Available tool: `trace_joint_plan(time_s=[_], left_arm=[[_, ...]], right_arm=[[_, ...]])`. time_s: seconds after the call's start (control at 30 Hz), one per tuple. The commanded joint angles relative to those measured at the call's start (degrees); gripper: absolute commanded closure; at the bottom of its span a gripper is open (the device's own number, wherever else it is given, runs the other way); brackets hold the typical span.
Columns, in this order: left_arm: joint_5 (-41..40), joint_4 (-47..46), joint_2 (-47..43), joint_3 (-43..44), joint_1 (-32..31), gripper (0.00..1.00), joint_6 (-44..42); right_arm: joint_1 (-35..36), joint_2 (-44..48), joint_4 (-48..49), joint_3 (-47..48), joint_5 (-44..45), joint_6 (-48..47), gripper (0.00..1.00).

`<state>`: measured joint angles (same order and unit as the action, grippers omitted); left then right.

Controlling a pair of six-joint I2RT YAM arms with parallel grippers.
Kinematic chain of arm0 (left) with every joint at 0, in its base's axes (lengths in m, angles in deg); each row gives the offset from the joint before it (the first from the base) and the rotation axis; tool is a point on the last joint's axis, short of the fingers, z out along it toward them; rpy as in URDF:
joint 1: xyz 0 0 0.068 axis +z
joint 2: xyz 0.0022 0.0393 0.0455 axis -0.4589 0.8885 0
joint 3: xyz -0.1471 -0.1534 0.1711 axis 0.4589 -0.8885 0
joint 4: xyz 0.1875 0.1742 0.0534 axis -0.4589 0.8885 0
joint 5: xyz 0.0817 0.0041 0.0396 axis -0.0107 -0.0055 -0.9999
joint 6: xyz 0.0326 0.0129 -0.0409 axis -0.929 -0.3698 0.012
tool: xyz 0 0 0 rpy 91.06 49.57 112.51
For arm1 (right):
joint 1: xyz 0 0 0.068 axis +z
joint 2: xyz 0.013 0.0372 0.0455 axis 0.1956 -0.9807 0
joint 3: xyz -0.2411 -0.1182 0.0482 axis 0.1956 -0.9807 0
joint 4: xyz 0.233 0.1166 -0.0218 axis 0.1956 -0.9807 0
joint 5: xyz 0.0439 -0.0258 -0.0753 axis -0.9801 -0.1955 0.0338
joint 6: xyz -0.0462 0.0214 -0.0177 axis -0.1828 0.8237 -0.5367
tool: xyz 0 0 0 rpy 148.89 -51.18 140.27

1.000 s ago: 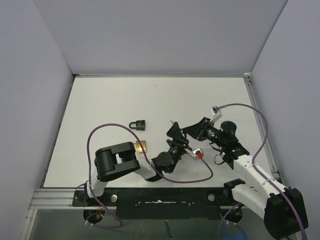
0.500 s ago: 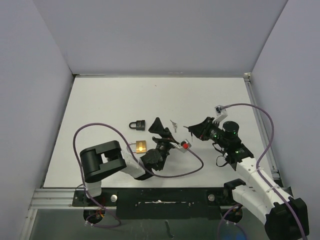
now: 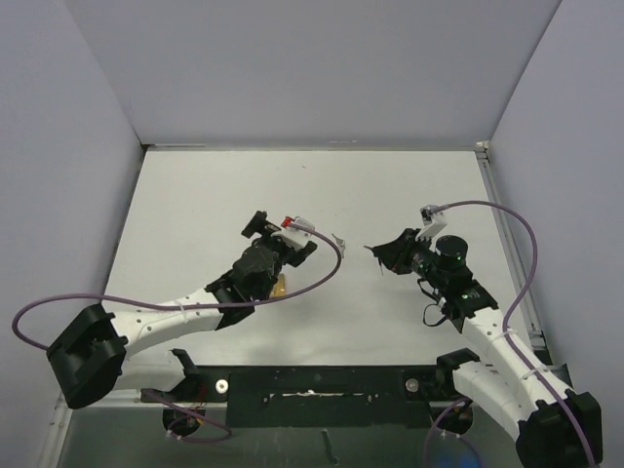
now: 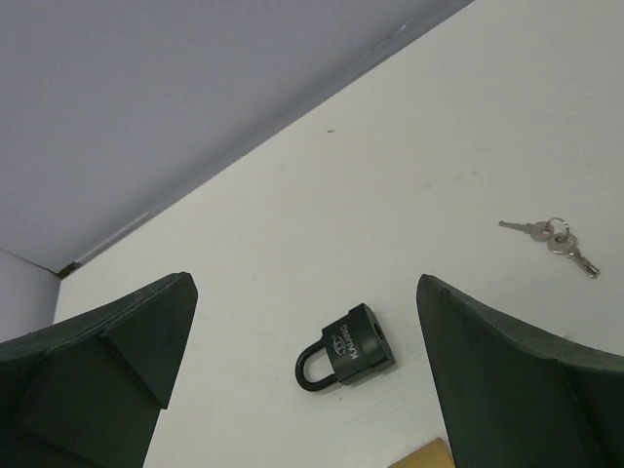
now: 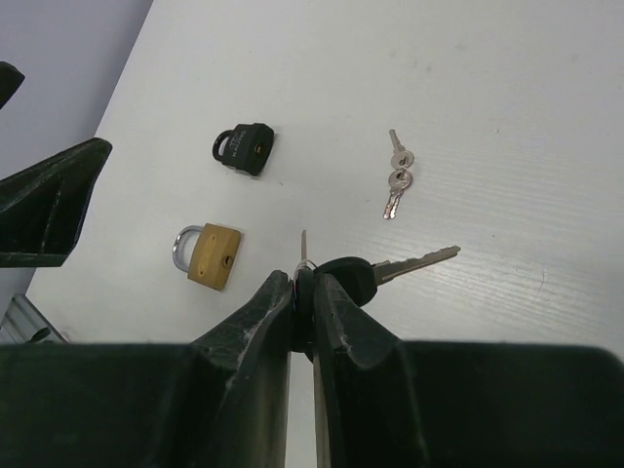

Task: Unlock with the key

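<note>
A black padlock (image 4: pixel 346 348) lies flat on the white table, between and beyond the wide-open fingers of my left gripper (image 4: pixel 304 285). In the top view the left gripper (image 3: pixel 273 234) covers that padlock. My right gripper (image 5: pixel 302 283) is shut on the black head of a key (image 5: pixel 348 278), whose silver blade (image 5: pixel 419 261) sticks out to the right above the table. A second thin blade on the same ring points away. In the top view the right gripper (image 3: pixel 375 251) hovers right of centre.
A brass padlock (image 5: pixel 208 255) lies near the black padlock (image 5: pixel 244 148), partly under the left arm (image 3: pixel 280 285). A small bunch of silver keys (image 3: pixel 339 240) lies between the two grippers. Grey walls close off the table (image 3: pixel 409 185) at the back and sides.
My left gripper opened wide and swung left and forward, away from the right gripper, to above the black padlock. The right gripper kept its hold on the key and barely shifted.
</note>
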<state>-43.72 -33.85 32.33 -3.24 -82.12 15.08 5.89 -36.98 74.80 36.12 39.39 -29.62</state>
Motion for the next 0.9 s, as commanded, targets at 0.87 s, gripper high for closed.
trace_joint_plan(time_s=[0.87], left_arm=[[40.6, 41.33, 6.0, 14.88, 29.58, 0.02, 42.92]], right_arm=[[4.82, -8.84, -3.46, 8.23, -0.47, -8.79, 1.0]])
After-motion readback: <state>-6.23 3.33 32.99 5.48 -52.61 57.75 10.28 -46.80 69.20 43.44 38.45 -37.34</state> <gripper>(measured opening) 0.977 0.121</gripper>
